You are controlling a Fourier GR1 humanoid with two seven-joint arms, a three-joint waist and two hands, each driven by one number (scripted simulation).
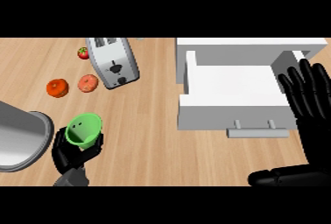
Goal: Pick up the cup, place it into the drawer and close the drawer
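Left hand is curled round the green cup, holding it above the wooden surface, with a steel pot just beside it. Right hand is flat with straight fingers beside the open white drawer, holding nothing. Toaster lies beyond the left hand.

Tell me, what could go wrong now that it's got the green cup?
1. The cup sits tilted in the left hand, mouth toward the camera, so it might slip on the way.
2. The drawer lies far to the right; the carry crosses open counter, and the cup could catch the drawer's front wall.
3. The right hand rests open at the drawer's right edge and may crowd the placing.
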